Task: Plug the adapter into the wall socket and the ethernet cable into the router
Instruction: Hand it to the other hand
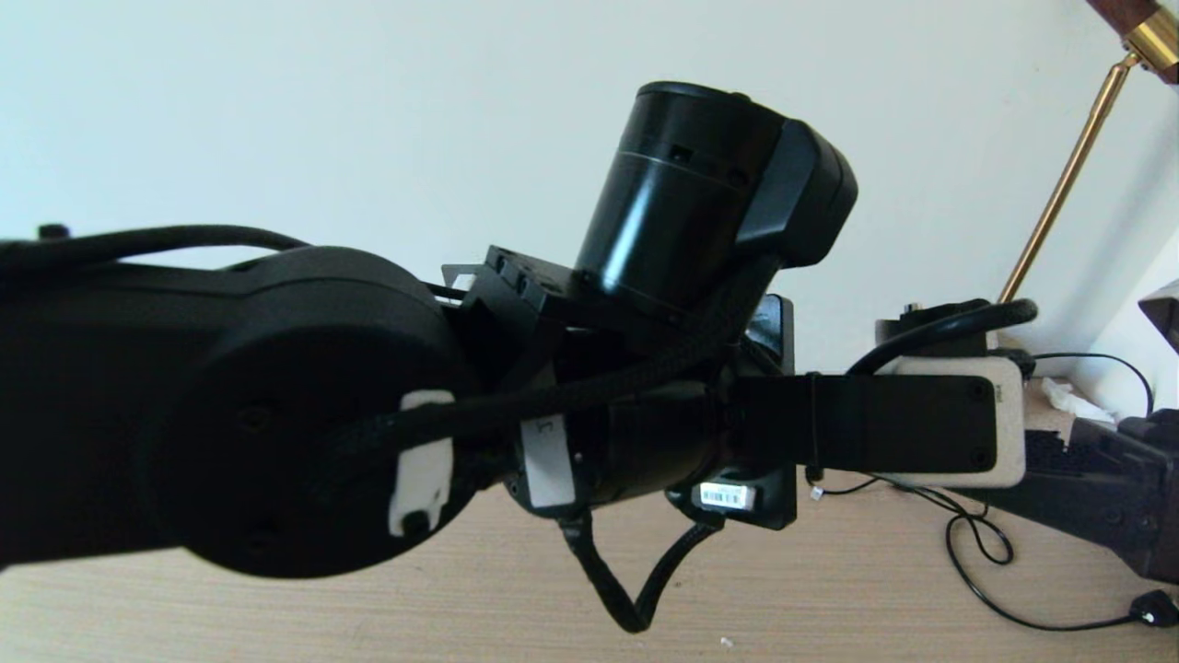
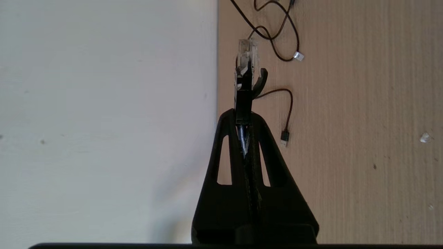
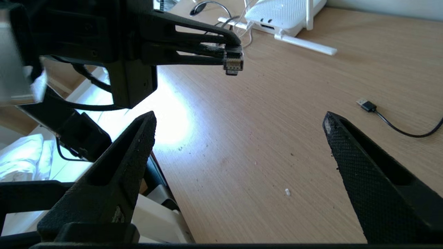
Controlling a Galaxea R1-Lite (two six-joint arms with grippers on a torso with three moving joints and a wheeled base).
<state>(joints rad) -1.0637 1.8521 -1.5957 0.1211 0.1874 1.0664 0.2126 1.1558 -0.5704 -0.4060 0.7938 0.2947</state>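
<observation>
The left hand [image 2: 246, 103] was pressed together on the ethernet cable [image 2: 247, 58], pinching it just behind its clear-tipped plug so that the plug stuck out free beyond the fingertips, which looked like a hold meant to leave the contact end bare for pushing into a port. In the right wrist view that same plug [image 3: 233, 63] hung in the air above the wooden counter [image 3: 263, 145], contacts facing the camera, with the router [image 3: 283, 15] lying flat on the counter further off, one white antenna [image 3: 304, 44] stretched beside it; plug and router were well apart, so the insertion appeared not yet made. The right hand [image 3: 238, 138] hovered well above the counter with its two fingers spread wide and nothing between them, seemingly waiting beside the work rather than joining it. A thin black USB cord [image 3: 367, 105] lay loose on the counter near it, and other thin cords [image 2: 277, 34] curled past the plug in the left wrist view. From the head, the left arm [image 1: 276, 405] filled most of the view and hid the counter behind it. Neither the adapter nor the wall socket could be made out with any certainty, and no container showed anywhere.
</observation>
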